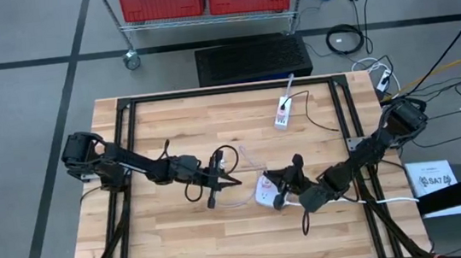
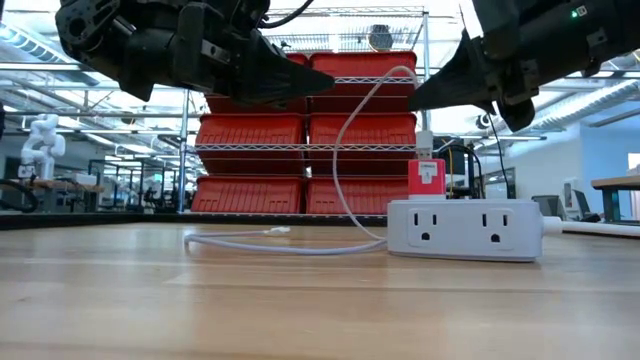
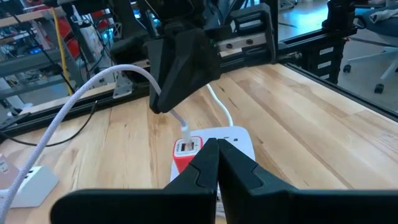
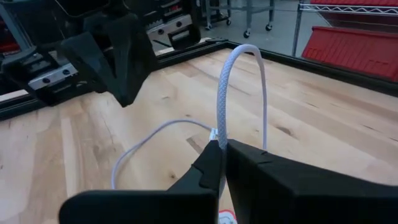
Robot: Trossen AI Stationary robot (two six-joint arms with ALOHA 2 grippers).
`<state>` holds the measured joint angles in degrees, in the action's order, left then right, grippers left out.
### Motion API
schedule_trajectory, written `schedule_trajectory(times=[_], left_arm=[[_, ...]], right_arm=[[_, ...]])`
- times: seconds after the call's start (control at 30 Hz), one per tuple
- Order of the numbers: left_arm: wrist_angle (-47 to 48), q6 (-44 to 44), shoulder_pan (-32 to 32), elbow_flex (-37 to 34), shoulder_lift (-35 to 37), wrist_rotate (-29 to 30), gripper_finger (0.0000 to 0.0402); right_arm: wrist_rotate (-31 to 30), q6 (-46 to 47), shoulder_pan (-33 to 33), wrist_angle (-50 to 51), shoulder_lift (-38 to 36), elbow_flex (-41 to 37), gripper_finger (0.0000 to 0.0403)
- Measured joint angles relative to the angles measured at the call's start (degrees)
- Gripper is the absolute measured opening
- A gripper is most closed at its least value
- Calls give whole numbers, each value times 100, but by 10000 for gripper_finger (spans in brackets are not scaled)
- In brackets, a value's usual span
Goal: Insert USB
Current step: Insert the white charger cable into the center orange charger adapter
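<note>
Low and left wrist views show the USB cable [image 2: 345, 130] plugged into the red adapter [image 2: 427, 180]; my right gripper [image 4: 221, 149] pinches it, left gripper [image 3: 213, 149] closed empty.

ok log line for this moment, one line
stage: usb plug at red adapter on power strip | right gripper: shut on white cable above adapter | left gripper: shut, empty, hovering nearby

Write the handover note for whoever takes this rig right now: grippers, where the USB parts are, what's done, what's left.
Left gripper: shut, empty, raised over mid-table, facing the power strip.
Right gripper: shut on the white cable, just above the plug.
Power strip: flat on the table, red USB adapter standing on its top.
Done: the cable's plug appears seated in the adapter.
Left: confirm seating, release, pull both arms back.
</note>
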<state>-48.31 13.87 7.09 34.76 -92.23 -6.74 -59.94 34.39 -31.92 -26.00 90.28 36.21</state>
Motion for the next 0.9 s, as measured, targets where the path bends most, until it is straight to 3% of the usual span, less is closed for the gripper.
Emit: schedule_trajectory(times=[0.9], left_arm=[[26,-2,-4,0,0,13,10]], right_arm=[[-131,69,-119,120,2,0,0]])
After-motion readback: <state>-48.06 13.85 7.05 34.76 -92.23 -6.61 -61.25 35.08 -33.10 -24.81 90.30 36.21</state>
